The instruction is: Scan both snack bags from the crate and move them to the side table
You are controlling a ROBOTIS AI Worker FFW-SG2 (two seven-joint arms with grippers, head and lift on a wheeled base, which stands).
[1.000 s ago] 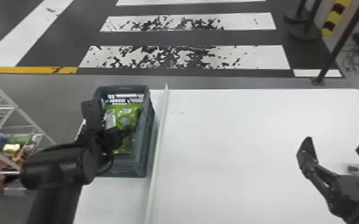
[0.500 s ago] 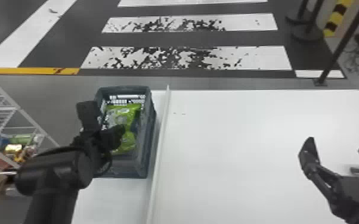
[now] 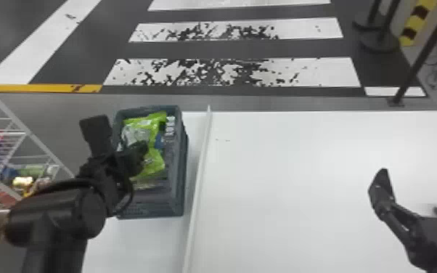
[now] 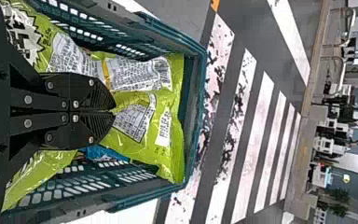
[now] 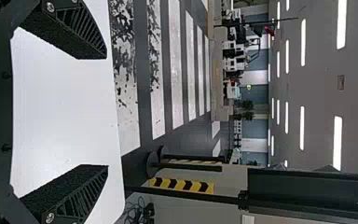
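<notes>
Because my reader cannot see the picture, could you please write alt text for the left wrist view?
The left gripper, its fingers together, pinches a green snack bag in a teal mesh crate. More green packaging shows around the gripper. Beyond is a dark floor with white stripes.

Head looks down, left wrist close, sharing the crate point(image 3: 178, 174).

The right gripper point(image 3: 417, 175), fingers spread wide, hangs over the white table point(image 5: 65, 109).
</notes>
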